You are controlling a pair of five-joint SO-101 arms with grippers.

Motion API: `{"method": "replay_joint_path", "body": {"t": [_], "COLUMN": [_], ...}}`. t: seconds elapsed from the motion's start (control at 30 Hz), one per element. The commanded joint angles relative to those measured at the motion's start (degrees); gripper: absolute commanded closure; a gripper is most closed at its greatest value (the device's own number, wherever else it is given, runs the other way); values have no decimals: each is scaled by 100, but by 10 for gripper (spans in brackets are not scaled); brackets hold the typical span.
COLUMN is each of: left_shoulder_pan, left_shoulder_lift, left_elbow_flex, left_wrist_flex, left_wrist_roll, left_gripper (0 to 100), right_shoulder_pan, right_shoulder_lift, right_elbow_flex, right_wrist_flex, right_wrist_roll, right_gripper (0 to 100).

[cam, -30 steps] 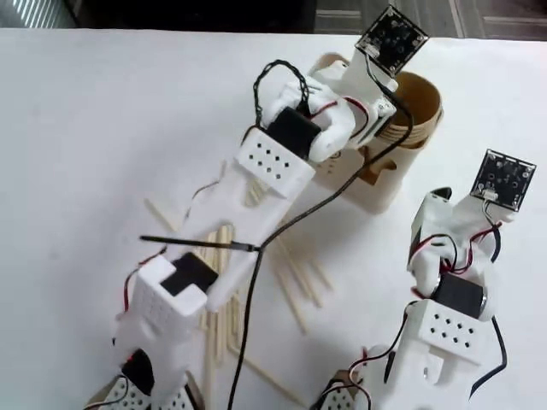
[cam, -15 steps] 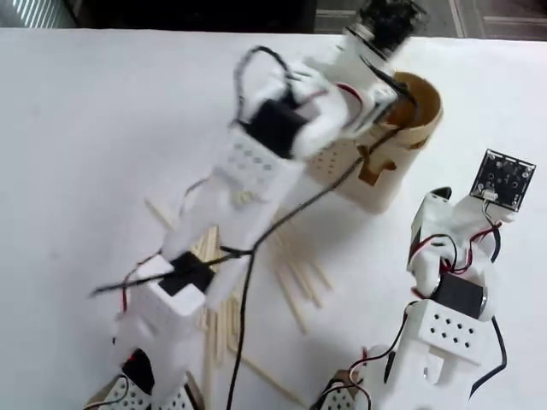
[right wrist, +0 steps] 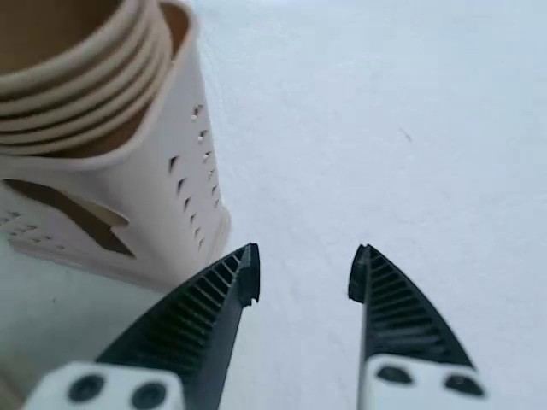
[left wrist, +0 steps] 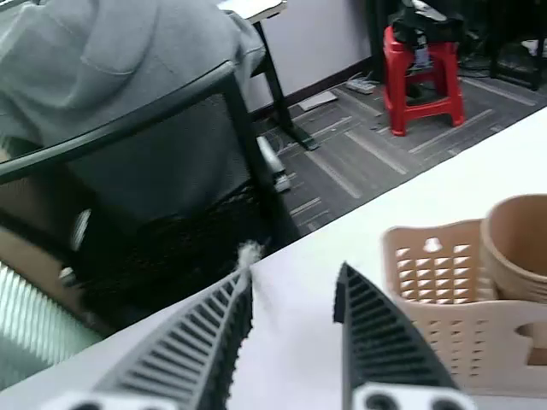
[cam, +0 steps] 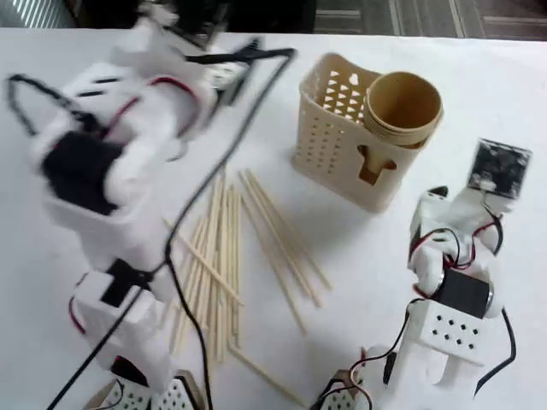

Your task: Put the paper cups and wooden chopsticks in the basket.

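A cream plastic basket (cam: 329, 145) stands at the back right of the white table, with a stack of tan paper cups (cam: 402, 107) in its right end. Several wooden chopsticks (cam: 218, 256) lie scattered on the table in front of it. My left arm (cam: 120, 128) is raised high over the table's left side. Its gripper (left wrist: 295, 278) is open and holds nothing, looking past the basket (left wrist: 436, 273) and cups (left wrist: 517, 239). My right gripper (right wrist: 306, 256) is open and low beside the basket (right wrist: 171, 179), near the cups (right wrist: 77, 60). It stands just right of the basket's front corner (cam: 436, 198).
The table's far edge runs close behind the basket, with a floor and a red stool (left wrist: 423, 73) beyond it. Bare tabletop lies to the right of the basket (right wrist: 410, 111). A black cable (cam: 205, 196) hangs from the left arm over the chopsticks.
The left arm has swung up and back to the left, away from the basket, uncovering the chopsticks and the basket. The right arm has barely moved.
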Motion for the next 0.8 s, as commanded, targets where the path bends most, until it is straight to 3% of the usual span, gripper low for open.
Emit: {"method": "replay_joint_path", "body": {"t": [0.0, 0.2, 0.43, 0.77], "left_shoulder_pan": [-901, -1666, -1771, -1771], "left_shoulder_lift": [-435, -1288, -3697, -7600], "left_elbow_flex": [457, 1679, 2927, 7780], "left_wrist_flex": [44, 53, 53, -325], "left_wrist_roll": [-70, -97, -193, -281], "left_gripper": [883, 885, 888, 888], "right_shoulder_pan": [-541, -1798, -3108, -4207], "right_shoulder_lift": [-92, -84, 127, 2185], "right_elbow_flex": [-844, -1705, -2330, -2848], "right_wrist_flex": [725, 1886, 2967, 3380], "right_wrist_roll": [484, 1073, 1125, 1134], "right_gripper": [821, 822, 822, 820]}}
